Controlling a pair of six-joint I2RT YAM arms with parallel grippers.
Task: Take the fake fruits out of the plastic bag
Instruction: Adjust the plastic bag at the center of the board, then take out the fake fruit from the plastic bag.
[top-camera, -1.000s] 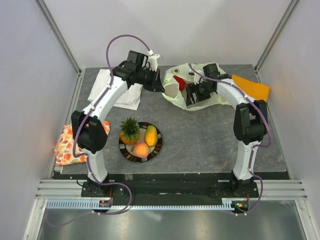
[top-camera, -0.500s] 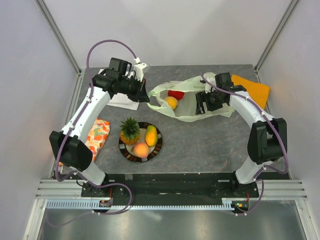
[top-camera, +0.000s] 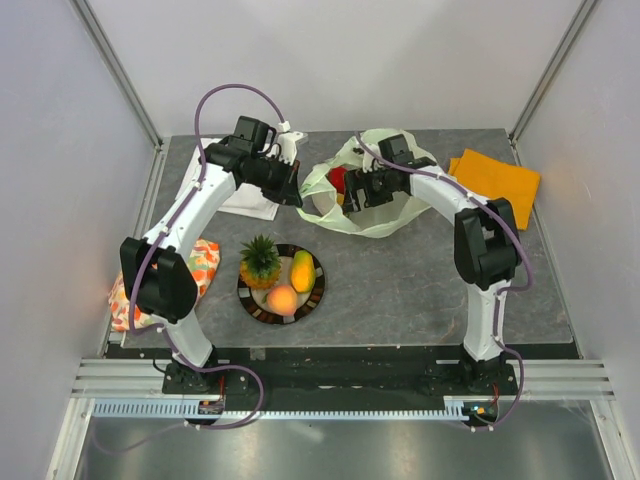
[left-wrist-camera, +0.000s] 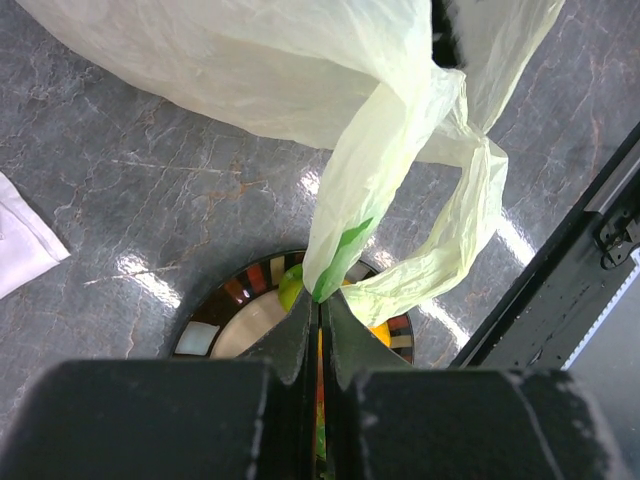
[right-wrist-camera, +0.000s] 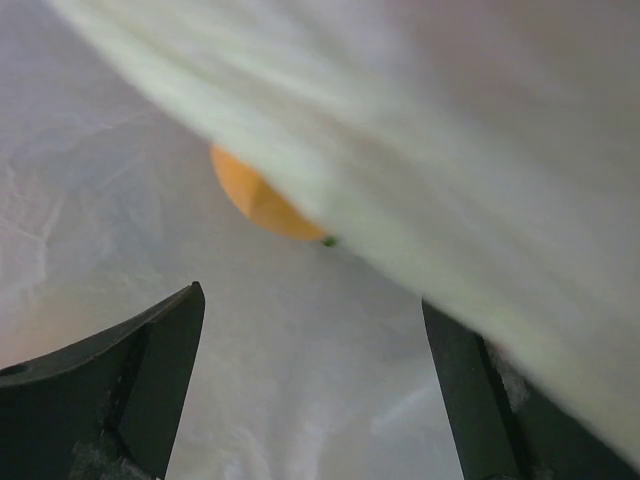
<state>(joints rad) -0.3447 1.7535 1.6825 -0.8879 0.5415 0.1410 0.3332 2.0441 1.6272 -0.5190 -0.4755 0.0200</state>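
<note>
Left gripper (left-wrist-camera: 320, 300): shut tight on a handle loop of the plastic bag (left-wrist-camera: 300, 60), lifting it above the plate (left-wrist-camera: 215, 335).

Right gripper (right-wrist-camera: 310, 340): jaws wide apart, holding nothing; I see pale bag film all round it and one orange fruit (right-wrist-camera: 260, 200) just ahead.

Change in the last half second: in the top view the right gripper (top-camera: 355, 190) has crossed from the bag's right edge to its mouth, upper centre of the frame. The bag (top-camera: 385, 215) has bunched up, and the left gripper (top-camera: 293, 190) has shifted slightly. I take this as reaching in for the next fruit, grasp not yet made.

Count:
- Bag: one, upper centre.
- Fruits on the plate (top-camera: 318, 290), lower centre: three, namely pineapple (top-camera: 261, 262), mango (top-camera: 301, 270), peach (top-camera: 282, 299).
- Fruits left in the bag: two seen, the orange one and a red piece (top-camera: 336, 180). I cannot tell whether more are hidden.
- Banana: none visible.
- Cloths: three, namely white (top-camera: 245, 200) upper left, orange (top-camera: 495, 175) upper right, floral (top-camera: 205, 265) at left.
</note>
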